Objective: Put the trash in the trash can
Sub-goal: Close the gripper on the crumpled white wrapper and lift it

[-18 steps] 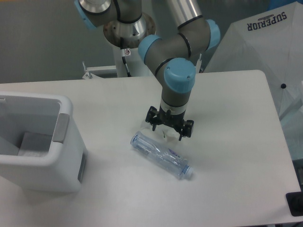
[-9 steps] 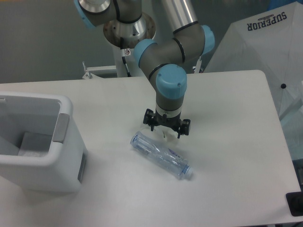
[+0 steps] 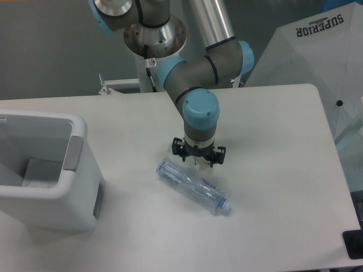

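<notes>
Pincer over the wrapper, just behind the bottle.

The pincer points straight down at mid-table, fingers set on either side of a small white wrapper that is mostly hidden beneath it; it is open. The clear bottle lies on its side just in front, running diagonally, cap toward the front right. The bin stands well apart at the left edge of the table. Bare surface extends between bottle and bin, and to the right up to the table's edge.
</notes>
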